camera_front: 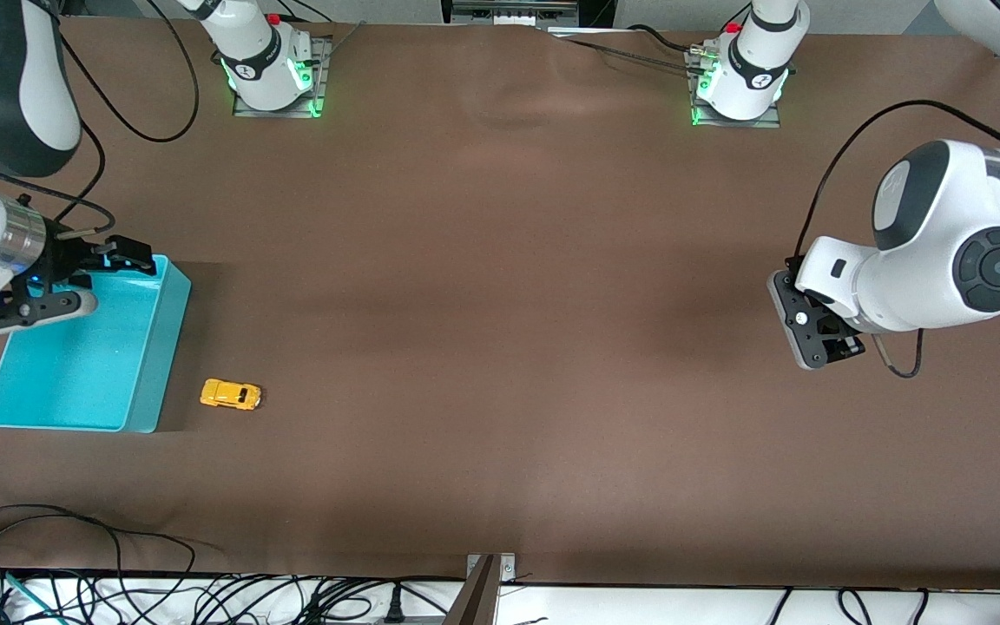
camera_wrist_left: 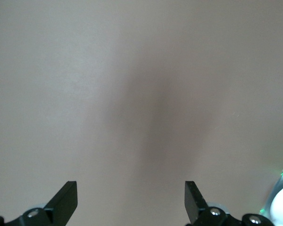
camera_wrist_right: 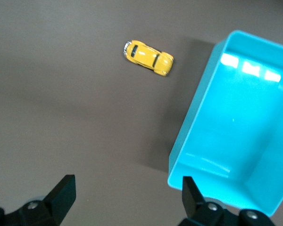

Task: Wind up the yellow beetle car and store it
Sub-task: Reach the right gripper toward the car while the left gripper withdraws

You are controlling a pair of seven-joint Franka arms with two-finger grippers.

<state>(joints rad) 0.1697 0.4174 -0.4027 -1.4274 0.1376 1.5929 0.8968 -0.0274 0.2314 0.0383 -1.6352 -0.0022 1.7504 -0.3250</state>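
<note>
The brown table [camera_front: 500,347] carries little. Toward the right arm's end sits the turquoise bin [camera_front: 144,365], a rectangular open tub with plain walls, nothing showing inside it, and no writing that can be read on it.

The right gripper [camera_front: 92,278] hangs over the bin's edge that lies farthest from the front camera; its fingers [camera_wrist_right: 61,190] stand wide apart and hold nothing. The left gripper [camera_front: 817,334] waits in the air over bare table toward the left arm's end, well apart from the bin, its fingers [camera_wrist_left: 66,197] likewise spread and empty.

The yellow beetle car [camera_front: 231,394] rests on the table just beside the bin, off the bin's long wall that faces the middle of the table and near the bin's corner closest to the front camera, not touching it. It is a tiny yellow-orange toy with a rounded, humped body and dark windows; in the right wrist view [camera_wrist_right: 148,57] it lies apart from the bin's rim. No brand or lettering on the car can be made out
</note>
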